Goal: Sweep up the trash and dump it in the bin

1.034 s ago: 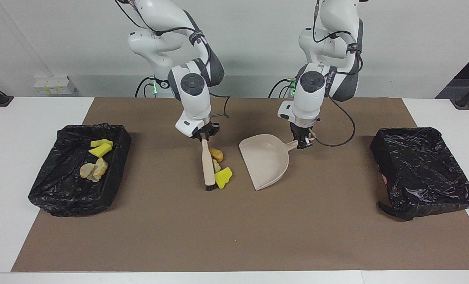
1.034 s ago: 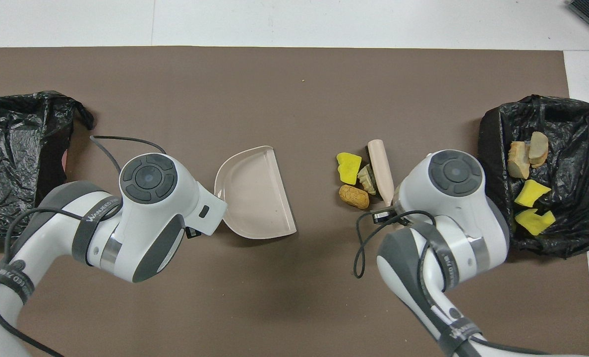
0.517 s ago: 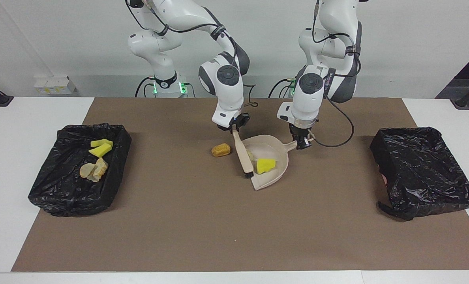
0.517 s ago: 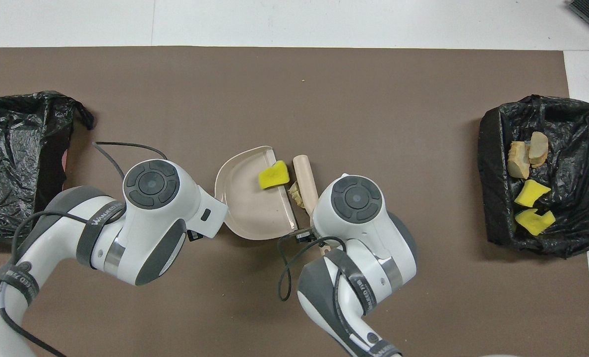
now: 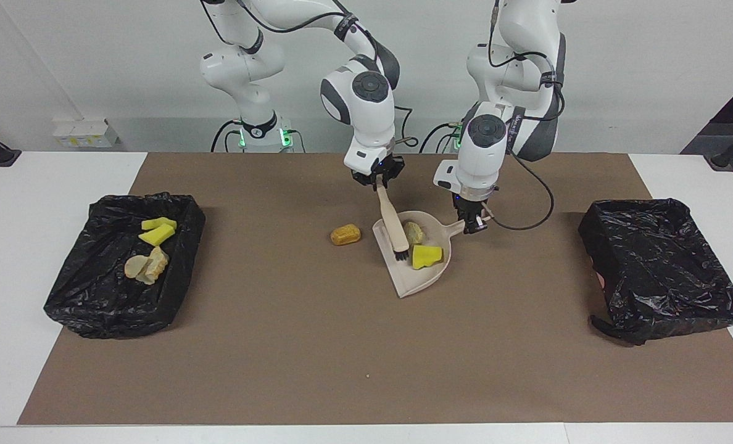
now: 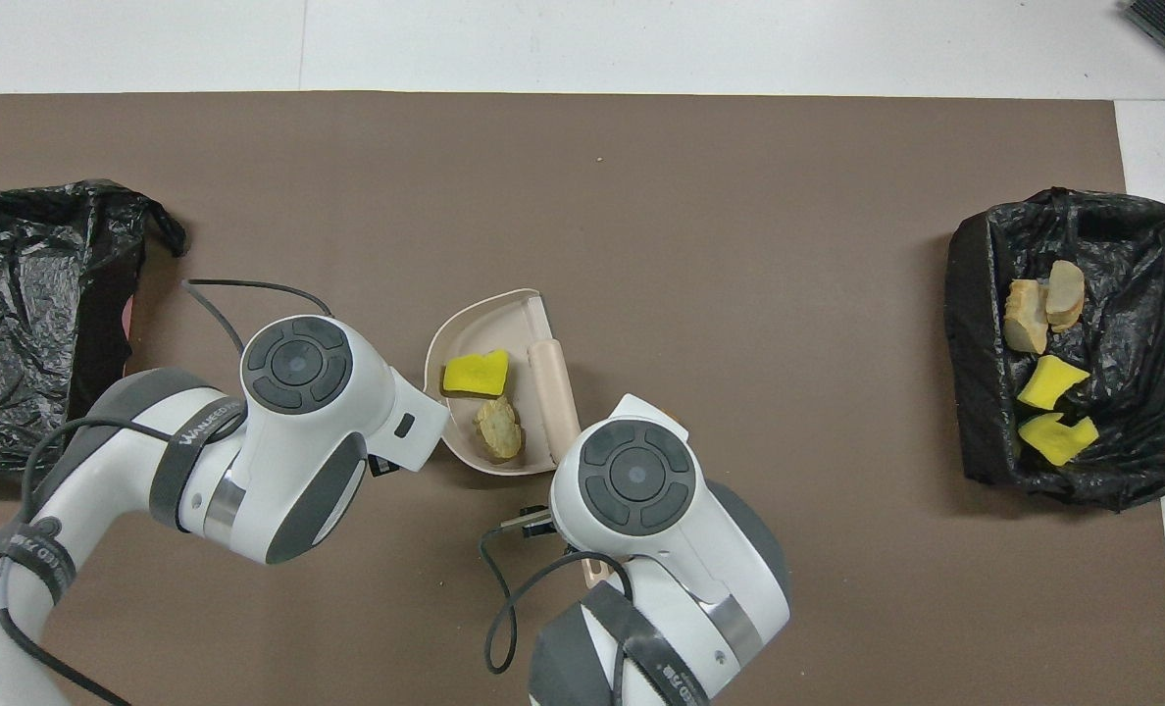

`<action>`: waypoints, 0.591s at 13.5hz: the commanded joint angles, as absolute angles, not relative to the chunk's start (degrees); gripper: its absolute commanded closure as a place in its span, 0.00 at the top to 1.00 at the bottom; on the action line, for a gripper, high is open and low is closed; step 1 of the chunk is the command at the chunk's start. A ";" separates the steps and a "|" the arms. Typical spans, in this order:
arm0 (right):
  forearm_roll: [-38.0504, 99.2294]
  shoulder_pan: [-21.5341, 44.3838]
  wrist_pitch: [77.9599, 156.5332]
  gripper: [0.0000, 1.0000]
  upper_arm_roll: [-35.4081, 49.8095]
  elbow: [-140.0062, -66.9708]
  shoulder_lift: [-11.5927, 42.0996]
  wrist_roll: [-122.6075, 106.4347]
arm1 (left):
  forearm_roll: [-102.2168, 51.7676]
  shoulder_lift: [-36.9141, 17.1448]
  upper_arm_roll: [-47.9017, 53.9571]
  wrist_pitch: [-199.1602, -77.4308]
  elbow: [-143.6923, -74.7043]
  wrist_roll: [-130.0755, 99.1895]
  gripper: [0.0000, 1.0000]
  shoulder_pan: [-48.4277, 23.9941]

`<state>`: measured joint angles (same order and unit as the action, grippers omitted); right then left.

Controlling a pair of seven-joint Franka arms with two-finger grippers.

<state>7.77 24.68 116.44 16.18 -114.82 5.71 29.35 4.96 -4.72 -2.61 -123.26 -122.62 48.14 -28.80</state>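
White table (image 5: 33,185), brown mat (image 5: 317,345) covering its middle. Plain white wall (image 5: 95,61) above table. White socket box (image 5: 82,132) at wall foot, near table edge.

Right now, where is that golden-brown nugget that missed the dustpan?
The golden-brown nugget lies on the brown mat, beside the dustpan toward the right arm's end of the table. The overhead view hides it under the right arm.
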 commanded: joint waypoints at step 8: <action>6.86 15.82 106.61 0.00 15.47 -121.97 -1.92 46.22 | 5.54 -3.43 -2.55 -124.37 -124.54 50.80 0.00 -28.48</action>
